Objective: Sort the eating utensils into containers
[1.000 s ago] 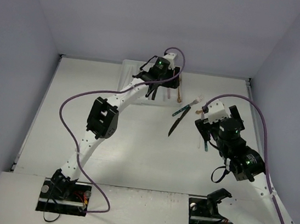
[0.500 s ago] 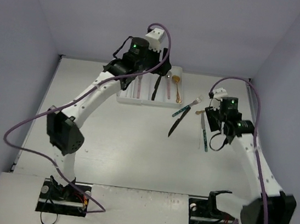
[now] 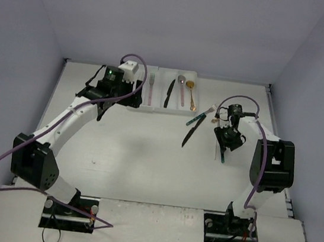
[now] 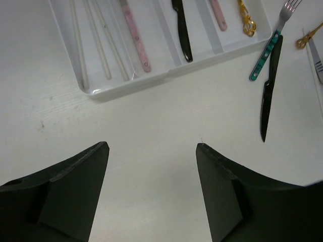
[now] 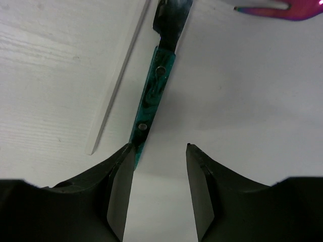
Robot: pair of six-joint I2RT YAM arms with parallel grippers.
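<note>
Our right claw [image 5: 157,176] hangs low over the surface [image 5: 252,101]. Its fingers [image 5: 118,196] are parted by a moderate gap and hold nothing. The butt of the teal knife [image 5: 154,96] lies at the inner edge of the finger on the left of the wrist frame; we cannot tell whether they touch. The knife runs up the frame from there. A thin white stick [image 5: 121,80] lies just to its left, and a pink-tinted piece [image 5: 277,9] crosses the upper right corner.

Our left claw [image 4: 151,196] is spread wide and empty above bare surface, in the lower part of its wrist frame. Beyond it, at upper left, sits the tray [image 4: 166,73]. Seen from above, a fork [image 3: 151,87] lies in the second compartment from the left. A black knife [image 4: 181,30] lies in the third. A pink-handled spoon [image 3: 181,91] and the gold spoon [image 4: 246,20] lie side by side in the rightmost. Pale sticks [image 4: 96,40] lie at the tray's left end.

To the right of the tray, on the surface, the teal fork [image 4: 267,48] and a loose black knife [image 4: 267,96] lie close together. They are between the tray and the right claw.
</note>
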